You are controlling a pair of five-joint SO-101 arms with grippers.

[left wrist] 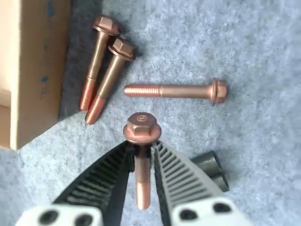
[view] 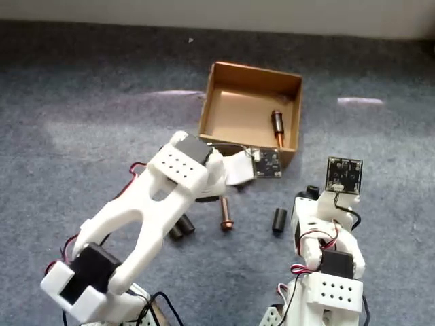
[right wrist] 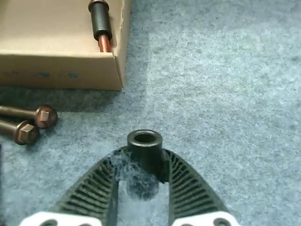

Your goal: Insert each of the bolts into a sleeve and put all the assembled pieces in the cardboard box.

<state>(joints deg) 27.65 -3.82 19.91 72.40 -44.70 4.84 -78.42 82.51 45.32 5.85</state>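
Soft daylight, pale glare streaks on the carpet (view: 88, 129), faint shadows

Both arms look like the same hobby build: chunky white printed shells with black servo blocks (view: 92, 268) sunk into the joints. The left arm (view: 153, 204) has a white plate (view: 178, 165) dotted with two rows of little holes, and the right arm (view: 326, 255) has one too. Thin red, black and white wires (view: 319, 239) loop out around the joints, and there's a small dark camera board (view: 344, 174) at the wrist. The left gripper (left wrist: 142, 143) and right gripper (right wrist: 142, 153) have black ribbed fingers (left wrist: 101, 181) on white bases with dark screw holes.
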